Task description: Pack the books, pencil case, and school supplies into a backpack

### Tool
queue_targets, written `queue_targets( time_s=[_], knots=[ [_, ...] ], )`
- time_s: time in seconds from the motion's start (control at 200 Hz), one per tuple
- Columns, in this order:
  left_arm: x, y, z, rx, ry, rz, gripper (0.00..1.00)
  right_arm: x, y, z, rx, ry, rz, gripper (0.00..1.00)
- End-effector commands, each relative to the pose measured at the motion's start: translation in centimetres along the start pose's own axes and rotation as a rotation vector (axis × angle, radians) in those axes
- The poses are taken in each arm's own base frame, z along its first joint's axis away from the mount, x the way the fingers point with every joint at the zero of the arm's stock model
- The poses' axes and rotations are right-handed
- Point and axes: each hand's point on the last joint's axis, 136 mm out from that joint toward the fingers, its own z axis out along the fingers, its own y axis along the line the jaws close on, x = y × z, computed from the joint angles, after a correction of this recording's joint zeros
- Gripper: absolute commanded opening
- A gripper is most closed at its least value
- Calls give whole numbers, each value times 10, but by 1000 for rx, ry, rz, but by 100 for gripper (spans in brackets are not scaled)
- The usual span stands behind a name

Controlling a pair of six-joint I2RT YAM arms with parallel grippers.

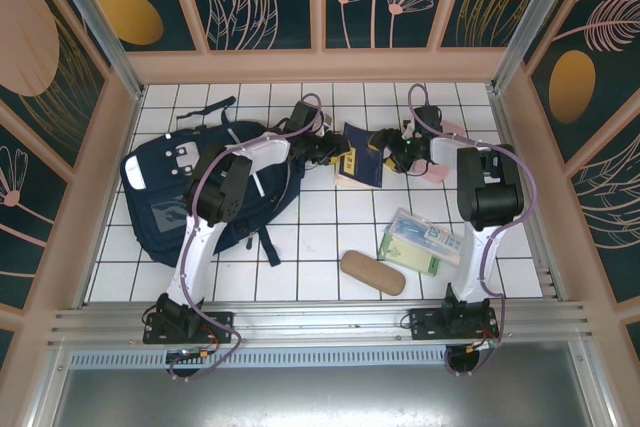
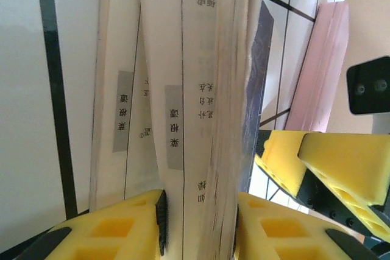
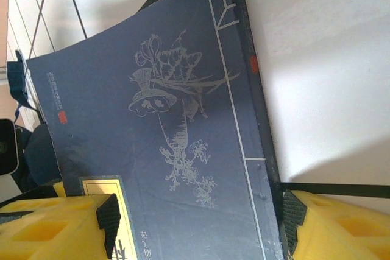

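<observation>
A dark blue book lies on the white tiles right of the navy backpack (image 1: 200, 197). My left gripper (image 1: 335, 157) reaches over the backpack to the book's left edge. In the left wrist view its yellow fingers (image 2: 134, 223) press both sides of the book's pale edges (image 2: 201, 120), so the gripper (image 2: 198, 211) is shut on them. My right gripper (image 1: 387, 152) meets the book from the right. It (image 3: 198, 223) stands open over the dark blue cover (image 3: 152, 120), one pad on the cover, the other at its edge.
A tan oblong case (image 1: 372, 272) lies near the front. The pale green-white packet (image 1: 425, 244) sits right of it. A pink pouch (image 1: 437, 173) lies under the right arm. Wooden walls ring the tiles.
</observation>
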Motion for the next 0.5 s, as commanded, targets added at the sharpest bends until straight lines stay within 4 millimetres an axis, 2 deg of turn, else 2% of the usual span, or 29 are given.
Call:
queue_targets(
  time_s=[0.0, 0.18, 0.265, 0.385, 0.495],
  knots=[
    [12, -51, -10, 132, 26, 63, 33, 27, -19, 30, -9, 93, 24, 72],
    [13, -58, -13, 160, 34, 74, 43, 28, -20, 31, -14, 101, 22, 72],
    [15, -69, -18, 209, 32, 83, 48, 29, -22, 32, -13, 106, 24, 72],
    [16, -87, -27, 279, 29, 97, 50, 31, -23, 33, -11, 112, 25, 71],
    [14, -91, -29, 286, 24, 103, 51, 31, -24, 34, -13, 114, 29, 71]
  ],
)
